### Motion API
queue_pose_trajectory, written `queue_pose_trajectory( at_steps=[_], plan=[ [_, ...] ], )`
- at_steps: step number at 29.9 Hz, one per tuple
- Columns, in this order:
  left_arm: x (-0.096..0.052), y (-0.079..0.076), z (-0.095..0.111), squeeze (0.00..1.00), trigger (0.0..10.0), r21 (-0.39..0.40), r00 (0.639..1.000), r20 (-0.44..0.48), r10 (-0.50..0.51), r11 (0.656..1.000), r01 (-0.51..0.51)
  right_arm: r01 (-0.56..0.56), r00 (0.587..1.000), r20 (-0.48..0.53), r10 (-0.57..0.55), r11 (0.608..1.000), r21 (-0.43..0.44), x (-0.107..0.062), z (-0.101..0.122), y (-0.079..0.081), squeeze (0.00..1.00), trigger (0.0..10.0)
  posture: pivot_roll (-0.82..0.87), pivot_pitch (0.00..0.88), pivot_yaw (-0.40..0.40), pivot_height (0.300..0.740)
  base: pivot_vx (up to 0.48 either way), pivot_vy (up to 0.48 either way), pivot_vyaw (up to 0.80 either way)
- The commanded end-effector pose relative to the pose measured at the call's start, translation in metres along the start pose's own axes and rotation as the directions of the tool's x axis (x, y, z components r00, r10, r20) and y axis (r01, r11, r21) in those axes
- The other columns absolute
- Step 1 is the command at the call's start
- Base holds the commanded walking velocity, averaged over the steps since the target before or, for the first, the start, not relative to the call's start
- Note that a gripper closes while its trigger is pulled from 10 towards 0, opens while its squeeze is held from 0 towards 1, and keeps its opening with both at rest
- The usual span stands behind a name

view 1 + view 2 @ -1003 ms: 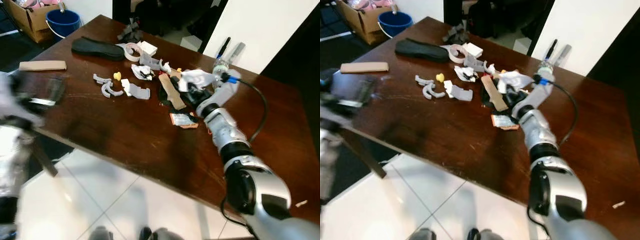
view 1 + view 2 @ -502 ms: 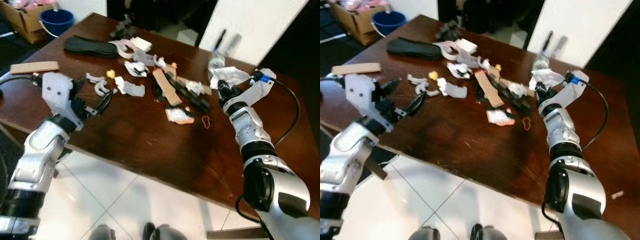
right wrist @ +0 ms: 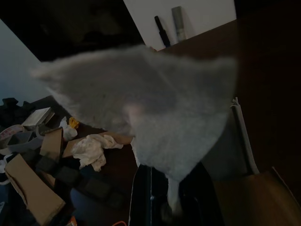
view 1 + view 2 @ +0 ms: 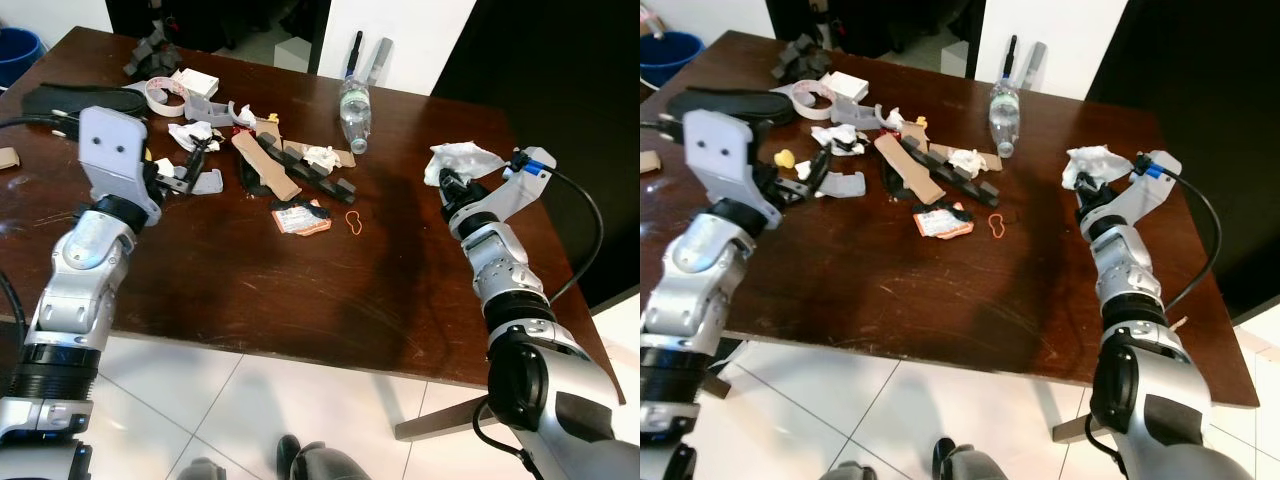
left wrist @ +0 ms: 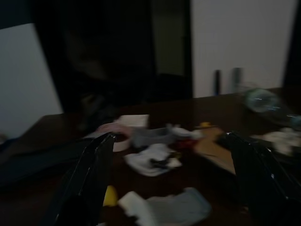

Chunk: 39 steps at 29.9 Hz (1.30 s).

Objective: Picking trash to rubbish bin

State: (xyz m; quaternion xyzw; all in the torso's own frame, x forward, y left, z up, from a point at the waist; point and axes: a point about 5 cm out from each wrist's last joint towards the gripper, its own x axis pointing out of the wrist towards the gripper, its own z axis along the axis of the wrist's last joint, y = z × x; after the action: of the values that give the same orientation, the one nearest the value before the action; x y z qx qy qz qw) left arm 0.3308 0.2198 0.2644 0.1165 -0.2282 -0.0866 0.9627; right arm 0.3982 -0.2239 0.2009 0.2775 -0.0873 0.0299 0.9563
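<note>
My right gripper (image 4: pixel 449 186) is shut on a crumpled white paper (image 4: pixel 458 158), held above the right part of the brown table (image 4: pixel 300 290), away from the trash pile. In the right wrist view the paper (image 3: pixel 141 103) hangs in front of the camera and hides the fingertips. My left gripper (image 4: pixel 188 170) is open and high over the pile's left side, beside a grey plastic piece (image 4: pixel 208 181) and a white scrap (image 5: pixel 153 161). The pile holds a cardboard strip (image 4: pixel 265 170), a red-white wrapper (image 4: pixel 300 218) and a clear bottle (image 4: pixel 353 108).
A black insole (image 4: pixel 55 97), a tape roll (image 4: pixel 160 92) and a white box (image 4: pixel 190 80) lie at the back left. A blue bucket (image 4: pixel 665 50) stands on the floor beyond the table's left corner. The table's right edge is close to my right arm.
The camera has swung right. My right gripper carried the white paper from the pile to the table's right side. My left arm reached in over the pile's left side.
</note>
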Motion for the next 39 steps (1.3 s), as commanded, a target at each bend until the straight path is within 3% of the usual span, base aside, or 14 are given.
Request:
queue_pose_trajectory(
  at_steps=[1, 5, 12, 39],
  plan=[
    [-0.005, 0.005, -0.009, 0.0, 10.0, 0.007, 0.999, -0.042, 0.031, 0.999, -0.031, 0.005, 1.0, 0.004, -0.005, 1.0, -0.003, -0.001, -0.001, -0.002, 0.0, 10.0, 0.14, 0.166, -0.099, 0.74, 0.0, 0.0, 0.0],
    [-0.014, 0.023, -0.013, 0.0, 10.0, 0.059, 0.989, -0.073, 0.125, 0.991, -0.121, -0.004, 1.0, -0.008, 0.004, 1.0, 0.004, 0.0, -0.008, 0.005, 0.0, 10.0, 0.16, 0.145, -0.093, 0.74, 0.146, 0.0, 0.0],
    [-0.02, 0.03, -0.012, 0.0, 10.0, 0.089, 0.988, -0.08, 0.133, 0.988, -0.126, -0.017, 1.0, -0.004, 0.017, 1.0, 0.022, 0.003, -0.01, 0.012, 0.0, 10.0, 0.18, 0.137, -0.085, 0.74, 0.304, 0.0, 0.0],
    [-0.008, 0.016, -0.009, 0.0, 10.0, 0.09, 0.995, -0.066, 0.074, 0.994, -0.068, -0.002, 1.0, 0.018, 0.001, 1.0, 0.029, 0.002, -0.006, 0.007, 0.0, 10.0, 0.16, 0.108, -0.069, 0.74, 0.308, 0.0, 0.0]
  ],
)
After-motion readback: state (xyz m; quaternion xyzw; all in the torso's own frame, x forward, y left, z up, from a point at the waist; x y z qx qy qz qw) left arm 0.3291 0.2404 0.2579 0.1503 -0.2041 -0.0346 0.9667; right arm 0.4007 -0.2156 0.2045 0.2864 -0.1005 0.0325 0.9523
